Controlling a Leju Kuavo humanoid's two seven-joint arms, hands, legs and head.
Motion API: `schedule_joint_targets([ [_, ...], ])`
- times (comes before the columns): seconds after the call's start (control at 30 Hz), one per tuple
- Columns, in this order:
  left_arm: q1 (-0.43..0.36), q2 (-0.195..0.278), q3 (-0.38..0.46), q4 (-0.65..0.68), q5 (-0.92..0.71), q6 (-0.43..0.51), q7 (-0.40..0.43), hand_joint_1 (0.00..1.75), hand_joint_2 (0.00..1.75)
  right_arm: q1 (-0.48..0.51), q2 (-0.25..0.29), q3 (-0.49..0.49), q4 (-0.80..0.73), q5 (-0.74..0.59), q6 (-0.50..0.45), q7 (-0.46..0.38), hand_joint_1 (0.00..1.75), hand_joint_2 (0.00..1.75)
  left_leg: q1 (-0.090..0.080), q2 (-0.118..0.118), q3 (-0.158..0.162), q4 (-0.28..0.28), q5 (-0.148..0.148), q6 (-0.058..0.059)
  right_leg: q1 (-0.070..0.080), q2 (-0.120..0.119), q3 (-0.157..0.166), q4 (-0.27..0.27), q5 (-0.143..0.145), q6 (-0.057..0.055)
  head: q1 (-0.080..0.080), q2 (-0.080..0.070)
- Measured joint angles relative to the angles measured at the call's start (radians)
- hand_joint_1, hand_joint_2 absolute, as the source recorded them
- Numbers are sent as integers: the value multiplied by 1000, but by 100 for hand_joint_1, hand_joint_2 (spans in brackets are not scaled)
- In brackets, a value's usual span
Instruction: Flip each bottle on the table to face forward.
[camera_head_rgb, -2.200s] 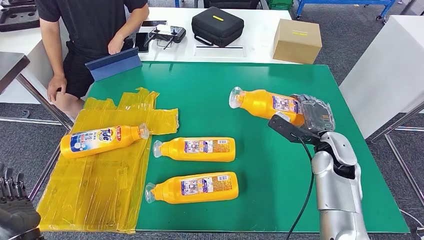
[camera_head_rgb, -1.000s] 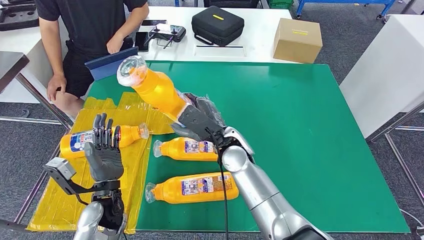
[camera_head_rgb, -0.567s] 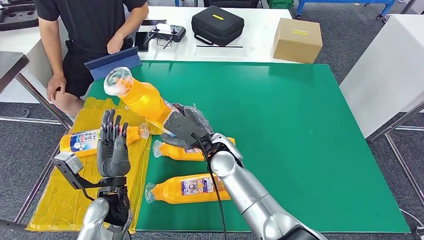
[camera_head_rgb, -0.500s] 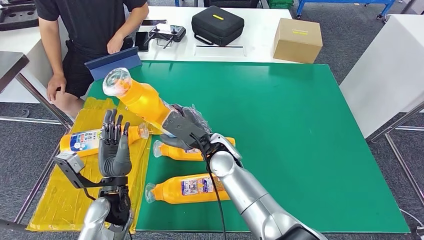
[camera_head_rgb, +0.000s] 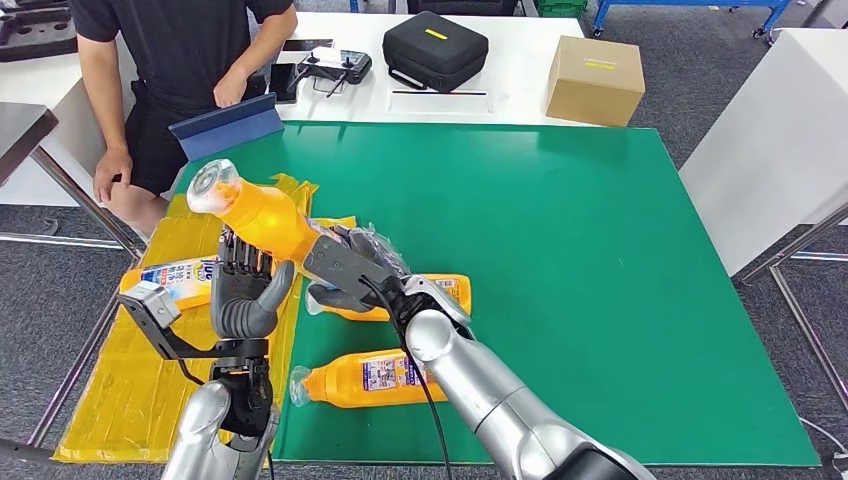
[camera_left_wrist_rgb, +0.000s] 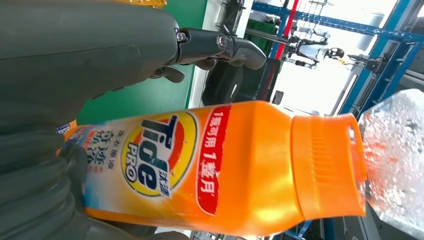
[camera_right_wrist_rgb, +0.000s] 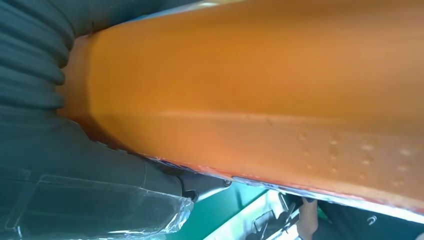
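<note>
Held bottle: gripped at its base by right robot hand, raised over yellow sheet; left robot hand open beside its body, front label showing. Counter: one bottle front-up (partly hidden); two bottles back-label up, unflipped.

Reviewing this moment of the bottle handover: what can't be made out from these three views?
- Head view: the held bottle and left hand cover part of the bottle on the yellow plastic.
- Head view: the right hand hides the middle bottle's neck.
- Right wrist view: the held bottle's label cannot be seen.
- Left wrist view: whether the left hand touches it is unclear.
</note>
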Motion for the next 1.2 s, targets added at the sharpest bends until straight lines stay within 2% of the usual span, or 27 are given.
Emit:
schedule_joint_targets([
  [0.3, 3, -3, -6, -13, 55, -12, 45, 0, 175, -20, 0, 97, 21, -21, -35, 60, 174, 175, 0, 0, 0, 0, 0, 0, 0, 0, 0, 0, 0, 0, 0, 0],
  [0.63, 17, -3, -6, -15, 114, -25, 77, 0, 175, -82, -1, 289, 32, -97, -76, 147, 175, 175, 0, 1, 0, 0, 0, 0, 0, 0, -1, 0, 0, 0, 0, 0],
  [0.9, 45, 0, -1, -32, 133, -5, 87, 0, 175, -135, -12, 431, 66, -160, -86, 175, 173, 175, 0, 1, 0, 0, 0, 0, 0, 0, -1, 0, 0, 0, 0, 0],
  [1.2, 82, 9, 8, -65, 139, 8, 89, 0, 175, -154, -12, 526, 84, -220, -80, 178, 172, 175, 0, 1, -1, 0, 0, 0, 0, 1, -2, 0, 0, 0, 0, 0],
])
